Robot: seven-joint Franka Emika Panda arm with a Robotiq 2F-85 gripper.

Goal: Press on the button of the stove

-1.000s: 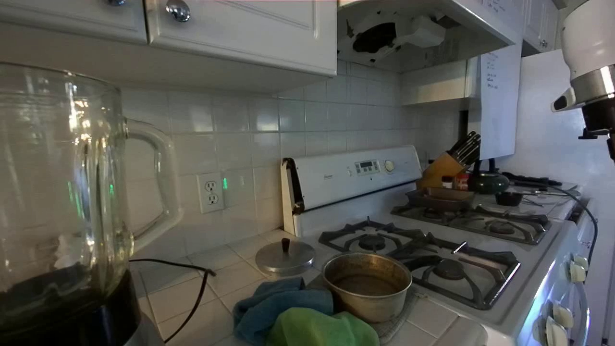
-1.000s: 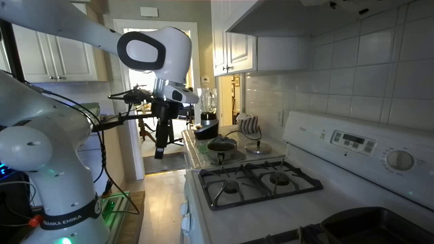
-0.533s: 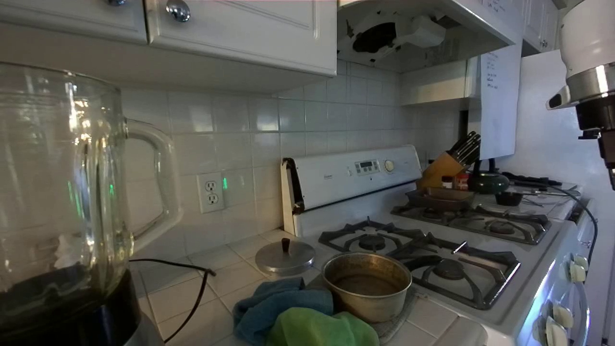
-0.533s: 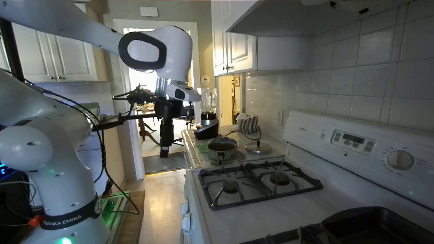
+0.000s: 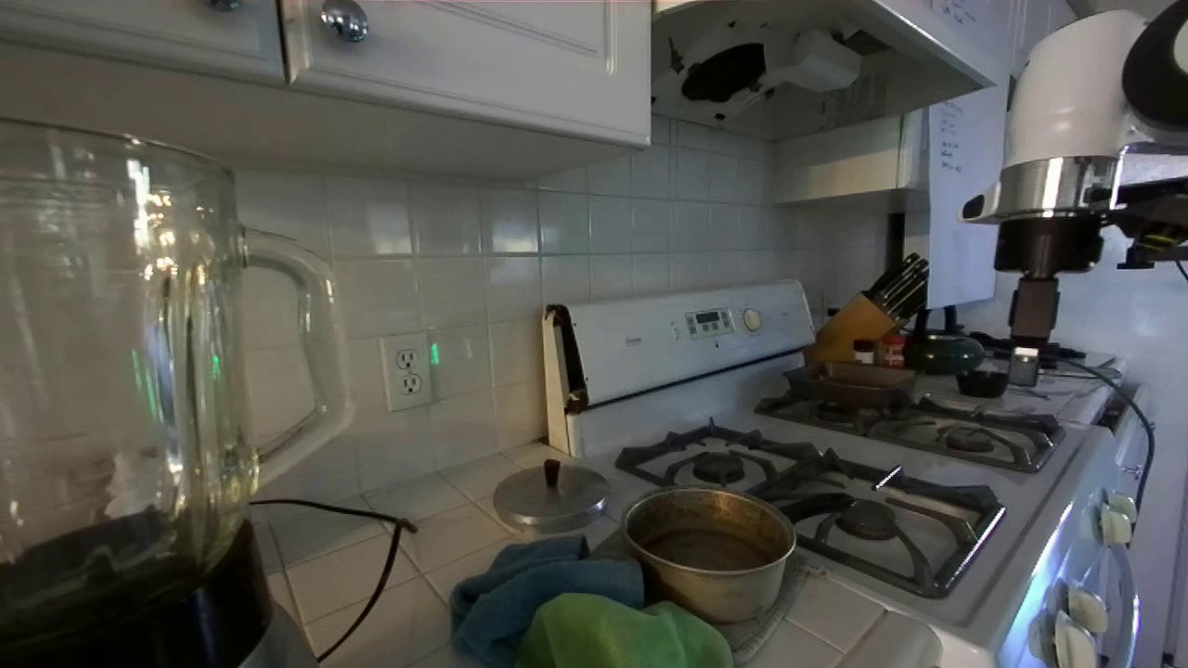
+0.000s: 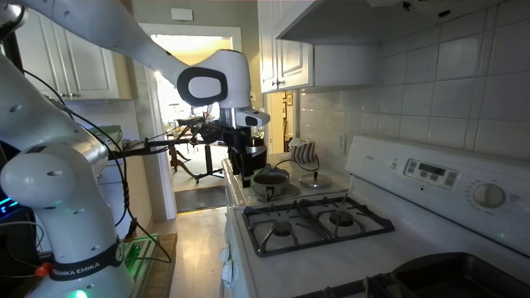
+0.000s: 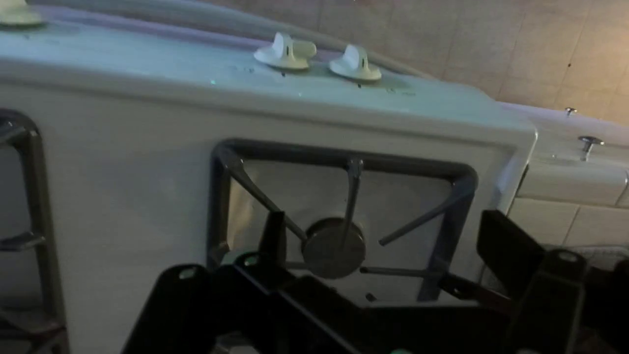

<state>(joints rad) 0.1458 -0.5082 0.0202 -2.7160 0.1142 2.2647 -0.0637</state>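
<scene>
"Starting left in an exterior view, what stands there?"

"A glass blender [image 5: 121, 371] with a black base, toward the left of the tiled desk [image 5: 464, 533]."

"And after that?"

"A blue cloth [image 5: 548, 589], then a metal lid [image 5: 549, 498] close to the desk's back right corner. A green cloth [image 5: 622, 635] lies bunched next, and a pot [image 5: 715, 594] stands by the right edge, nearer the front corner."

"And the stove [image 5: 882, 455]?"

"Just past that right edge. In both exterior views its upright back panel [image 5: 650, 357] carries small buttons [image 6: 434, 177] and, right of them, a round dial [image 6: 489, 195]. A dark pan [image 5: 849, 382] sits on the far side."

"And the claw [image 5: 1025, 364]?"

"It hangs farther right, pointing down, well apart from the buttons. In the wrist view its fingers [image 7: 508, 246] are spread, so it is released, with a burner [image 7: 334, 248] showing between them."
</scene>
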